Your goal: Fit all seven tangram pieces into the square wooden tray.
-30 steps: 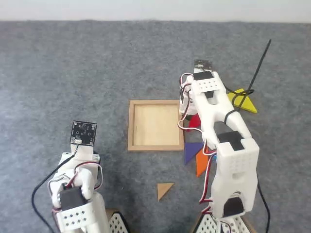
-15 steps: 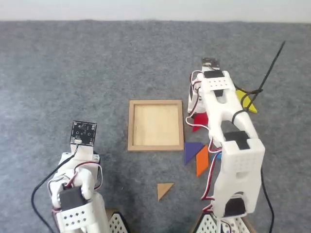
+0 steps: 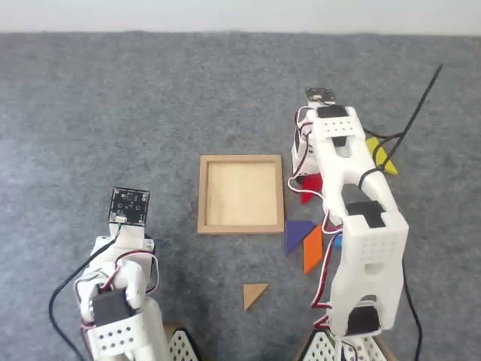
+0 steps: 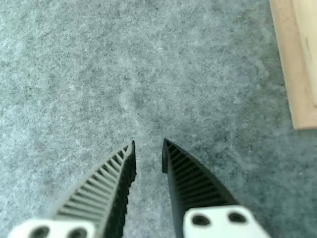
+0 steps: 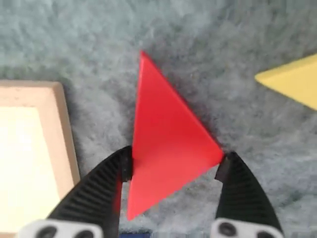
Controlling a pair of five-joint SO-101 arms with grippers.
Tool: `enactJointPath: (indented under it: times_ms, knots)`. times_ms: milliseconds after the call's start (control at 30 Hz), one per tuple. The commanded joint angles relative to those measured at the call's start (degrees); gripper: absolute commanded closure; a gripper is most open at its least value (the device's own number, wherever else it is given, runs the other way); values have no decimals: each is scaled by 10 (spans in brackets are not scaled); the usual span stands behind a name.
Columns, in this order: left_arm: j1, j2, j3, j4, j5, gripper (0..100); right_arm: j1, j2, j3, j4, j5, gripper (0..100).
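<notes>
The square wooden tray (image 3: 204, 194) lies mid-table with nothing in it. My right arm (image 3: 338, 150) stretches over the pieces to the tray's right. My right gripper (image 5: 173, 163) is shut on the red triangle (image 5: 168, 144), one finger against each side, and the piece lies flat on the carpet beside the tray rim (image 5: 67, 134). That red triangle (image 3: 310, 186) peeks out from under the arm. Purple (image 3: 297, 233), orange (image 3: 313, 250), yellow (image 3: 381, 155) and tan (image 3: 255, 294) pieces lie loose. My left gripper (image 4: 148, 144) hovers over bare carpet, narrowly open.
Grey carpet covers the table. My left arm (image 3: 120, 293) sits folded at the near left, with the tray's corner (image 4: 292, 74) off to one side of it. A sliver of a blue piece (image 3: 336, 241) shows under the right arm. A black cable (image 3: 417, 105) sticks out beyond it.
The right arm shifted slightly to the right over the red triangle, covering more of the yellow piece, then nearly stopped. The left arm has not moved.
</notes>
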Motion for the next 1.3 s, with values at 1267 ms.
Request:
enactJointPath:
  times_ms: [1267]
  knots:
    - [2, -7, -5, 4, 4, 913, 6, 74, -159, 21, 199, 710]
